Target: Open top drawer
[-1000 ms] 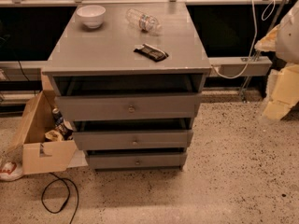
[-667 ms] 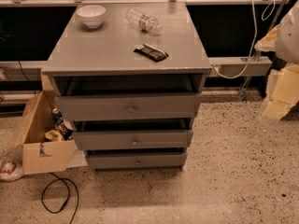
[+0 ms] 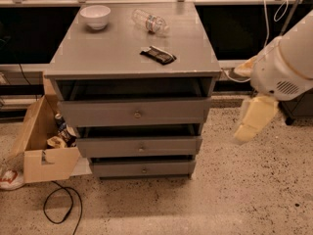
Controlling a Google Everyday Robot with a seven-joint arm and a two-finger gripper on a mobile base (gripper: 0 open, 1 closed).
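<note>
Nearest to me, a black cable (image 3: 61, 207) loops on the speckled floor (image 3: 220, 199), beside an open cardboard box (image 3: 44, 153) to the left of the cabinet (image 3: 122, 48). Next comes the top drawer (image 3: 171, 112), highest of three grey fronts, with a dark gap above it. My gripper (image 3: 254, 119) hangs to the right of the cabinet, level with that drawer and apart from it. It is released, not clenched. Farther back on top lie a dark wrapper (image 3: 158, 55), a bottle (image 3: 150, 21) on its side and a white bowl (image 3: 95, 16).
</note>
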